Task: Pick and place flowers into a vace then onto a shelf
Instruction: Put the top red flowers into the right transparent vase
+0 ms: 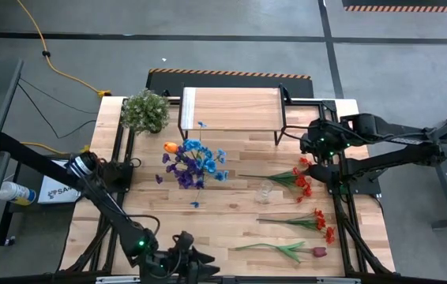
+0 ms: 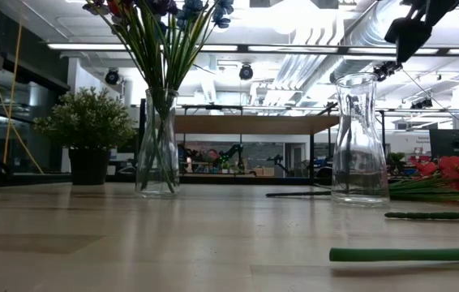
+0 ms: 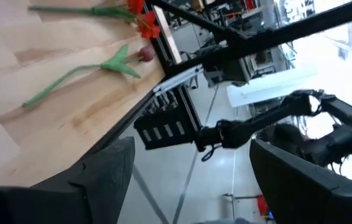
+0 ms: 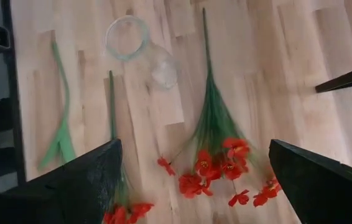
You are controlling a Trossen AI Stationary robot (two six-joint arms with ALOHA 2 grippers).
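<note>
A bunch of blue and purple flowers (image 1: 194,163) with one orange bloom stood upright in a clear vase (image 2: 157,146). Three red-bloomed stems lay flat: one spray (image 1: 294,178) directly below the right hand (image 1: 316,147), another spray (image 1: 306,221) and a single tulip (image 1: 280,249) farther off. The shelf (image 1: 230,109) stood beside that hand, its plank top bare.

High view: looked straight down from well above, taking in the whole table (image 1: 231,197) and floor around it.
Low view: sat at tabletop height, facing level across into the room, close to the empty vase (image 2: 359,142).
Left wrist view: pointed past the table edge, catching the tulip (image 3: 117,61).
Right wrist view: looked down on the red flowers (image 4: 216,163).
Shared: vase (image 4: 126,37), red flowers.
</note>
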